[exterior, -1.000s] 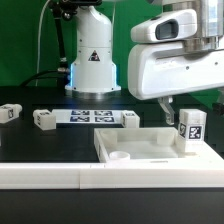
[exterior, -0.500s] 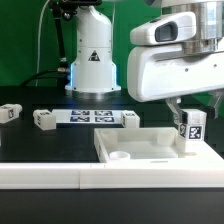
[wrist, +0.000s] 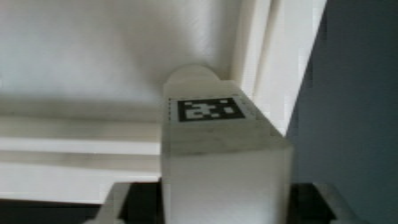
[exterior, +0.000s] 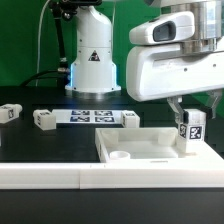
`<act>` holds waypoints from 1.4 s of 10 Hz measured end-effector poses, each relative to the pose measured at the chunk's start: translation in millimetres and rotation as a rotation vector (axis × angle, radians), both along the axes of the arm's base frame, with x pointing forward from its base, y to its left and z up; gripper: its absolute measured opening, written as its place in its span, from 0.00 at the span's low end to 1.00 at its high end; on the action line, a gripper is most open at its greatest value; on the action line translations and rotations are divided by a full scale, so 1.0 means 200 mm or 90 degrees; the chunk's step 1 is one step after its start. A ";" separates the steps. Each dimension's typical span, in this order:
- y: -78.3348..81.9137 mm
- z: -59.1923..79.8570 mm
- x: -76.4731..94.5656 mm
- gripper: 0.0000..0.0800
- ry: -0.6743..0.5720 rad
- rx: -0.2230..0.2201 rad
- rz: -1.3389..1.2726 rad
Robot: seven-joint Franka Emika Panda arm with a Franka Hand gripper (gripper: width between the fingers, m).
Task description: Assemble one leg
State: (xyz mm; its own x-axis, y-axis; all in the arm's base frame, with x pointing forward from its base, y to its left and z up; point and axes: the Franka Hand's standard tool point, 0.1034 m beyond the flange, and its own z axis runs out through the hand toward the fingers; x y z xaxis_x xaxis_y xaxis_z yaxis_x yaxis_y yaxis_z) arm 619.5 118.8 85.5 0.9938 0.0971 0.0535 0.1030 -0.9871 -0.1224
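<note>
My gripper (exterior: 189, 114) is shut on a leg (exterior: 190, 131), a small white block with a black-and-white tag, and holds it upright at the near right corner of the white square panel (exterior: 150, 148) on the exterior view's right. The leg's lower end is at the panel's rim; whether it touches cannot be told. In the wrist view the leg (wrist: 222, 150) fills the middle between the dark fingers (wrist: 338, 203), and the panel's corner (wrist: 107, 95) lies behind it.
Three more legs lie on the black table: one (exterior: 43, 119) and one (exterior: 8, 113) at the exterior view's left, one (exterior: 130, 119) behind the panel. The marker board (exterior: 90, 117) lies between them. The robot's base (exterior: 92, 60) stands at the back.
The gripper has closed on the leg. Nothing else has moved.
</note>
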 end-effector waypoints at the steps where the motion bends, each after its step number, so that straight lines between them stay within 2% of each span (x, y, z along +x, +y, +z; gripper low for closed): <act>1: 0.00 0.00 0.00 0.37 0.008 0.003 -0.045; 5: -0.01 0.00 0.00 0.37 0.037 0.012 -0.261; 9: -0.02 -0.01 0.00 0.37 0.065 0.010 -0.566; 13: -0.02 -0.01 0.00 0.37 0.065 0.006 -0.599; 14: -0.03 -0.01 0.00 0.57 0.059 0.002 -0.536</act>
